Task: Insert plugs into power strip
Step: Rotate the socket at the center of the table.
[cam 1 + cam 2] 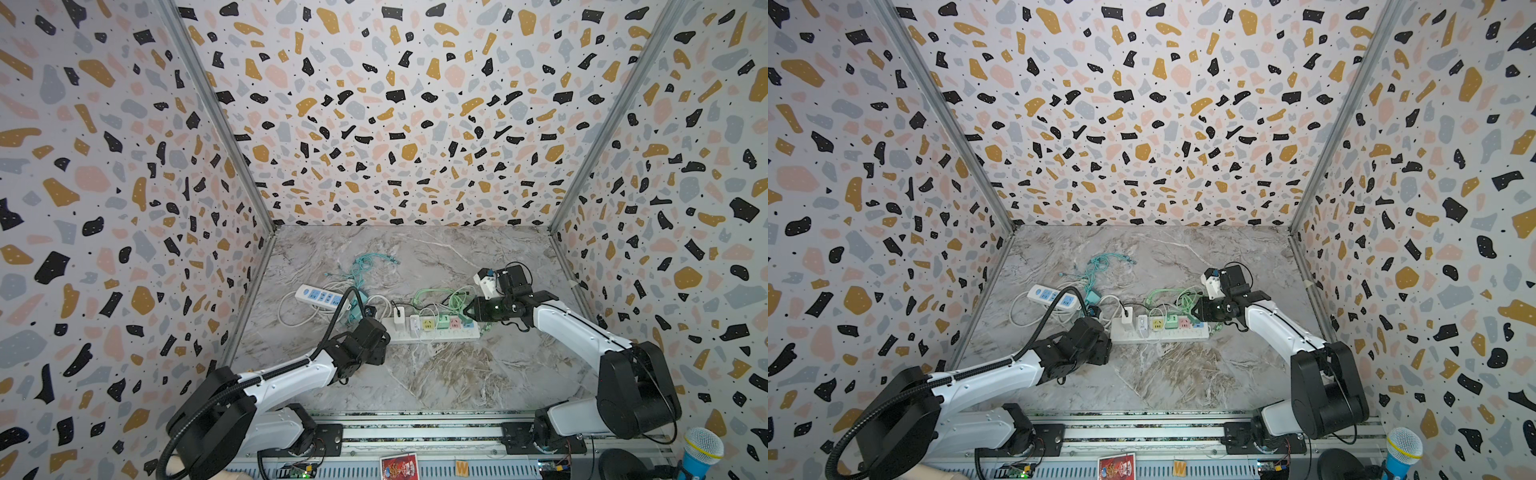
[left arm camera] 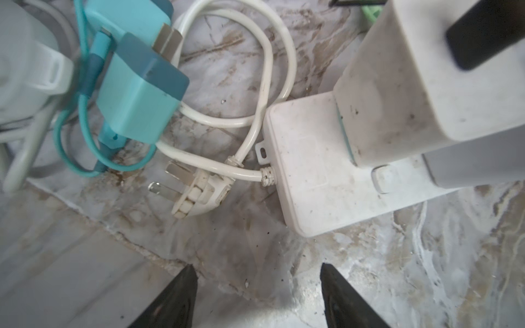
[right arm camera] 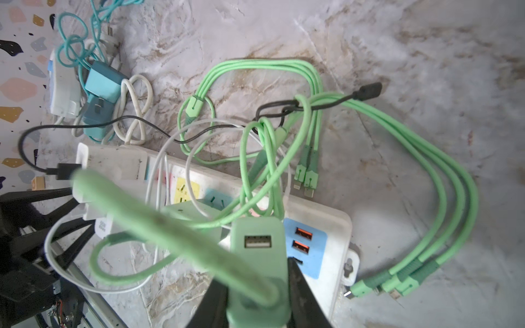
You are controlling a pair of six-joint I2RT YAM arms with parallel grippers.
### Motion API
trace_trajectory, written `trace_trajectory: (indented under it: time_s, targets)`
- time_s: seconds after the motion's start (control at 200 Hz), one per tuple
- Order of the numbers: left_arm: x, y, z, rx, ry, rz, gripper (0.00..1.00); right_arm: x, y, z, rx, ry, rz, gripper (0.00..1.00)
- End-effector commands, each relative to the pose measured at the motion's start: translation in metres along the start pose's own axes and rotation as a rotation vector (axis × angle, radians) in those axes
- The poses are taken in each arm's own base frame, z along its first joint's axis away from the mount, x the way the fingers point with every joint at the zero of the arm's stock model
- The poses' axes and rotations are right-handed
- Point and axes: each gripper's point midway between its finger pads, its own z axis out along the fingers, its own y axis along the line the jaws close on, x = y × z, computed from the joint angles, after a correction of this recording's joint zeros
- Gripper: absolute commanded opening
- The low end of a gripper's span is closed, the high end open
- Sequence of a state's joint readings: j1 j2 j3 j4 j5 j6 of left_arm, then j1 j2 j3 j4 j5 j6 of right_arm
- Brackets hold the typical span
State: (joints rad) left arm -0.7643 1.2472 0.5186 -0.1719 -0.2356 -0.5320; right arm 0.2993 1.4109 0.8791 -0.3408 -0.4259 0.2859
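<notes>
Gripping a mint green plug (image 3: 257, 255) by its sides, the right gripper (image 3: 258, 286) is clamped tight on it just above the long white power strip (image 1: 432, 333). It sits at the end nearest the right arm, beside the blue USB panel (image 3: 305, 250). Past that short edge, a bundle of green cables (image 3: 443, 184) spreads over the marble table (image 1: 436, 382).

The left gripper (image 2: 260, 284) hangs with its jaws parted and nothing between them, over bare marble just off the strip's opposite end. A white charger (image 2: 426, 71) stands in the socket closest to that edge. Close by, the strip's own three-pin plug (image 2: 196, 193) lies flat, its cord looped. Two teal plugs (image 2: 139, 96) lie loose beside a smaller second strip (image 1: 320, 296).

In both top views, cables crowd the far side of the long strip. Open marble runs from its near long edge toward the arm bases.
</notes>
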Motion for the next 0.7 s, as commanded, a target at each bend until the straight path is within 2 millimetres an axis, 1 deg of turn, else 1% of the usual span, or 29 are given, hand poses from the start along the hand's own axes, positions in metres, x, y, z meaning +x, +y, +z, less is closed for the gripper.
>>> trace_trajectory:
  time_s: [0.0, 0.15, 0.205, 0.235, 0.33, 0.42, 0.526, 0.656, 0.696]
  targets:
    - [-0.009, -0.011, 0.005, 0.033, -0.022, -0.018, 0.68, -0.020, 0.007, -0.011, -0.018, -0.054, -0.027, 0.16]
    - [-0.009, -0.016, 0.020, 0.024, 0.010, 0.016, 0.66, -0.022, 0.002, -0.013, -0.016, -0.061, -0.017, 0.16]
    - [-0.013, -0.018, 0.026, 0.012, 0.014, 0.033, 0.64, -0.022, 0.000, -0.015, -0.016, -0.064, -0.014, 0.16]
    - [-0.016, -0.016, 0.029, -0.009, 0.014, 0.039, 0.64, -0.022, -0.002, -0.016, -0.016, -0.065, -0.011, 0.16]
    - [-0.036, -0.011, 0.039, -0.056, -0.018, 0.033, 0.62, -0.020, -0.006, -0.017, -0.014, -0.063, -0.008, 0.16]
    - [-0.056, -0.011, 0.050, -0.046, -0.046, 0.009, 0.61, -0.016, -0.013, -0.017, -0.006, -0.052, -0.002, 0.16]
    - [-0.076, -0.009, 0.067, -0.068, -0.040, 0.036, 0.60, -0.012, -0.020, -0.016, -0.002, -0.046, 0.000, 0.15]
    - [-0.104, -0.018, 0.091, -0.057, -0.045, 0.074, 0.59, -0.014, -0.021, -0.021, 0.009, -0.066, -0.016, 0.15]
    - [-0.114, -0.024, 0.098, -0.044, -0.049, 0.088, 0.58, -0.015, -0.021, -0.023, 0.012, -0.073, -0.017, 0.15]
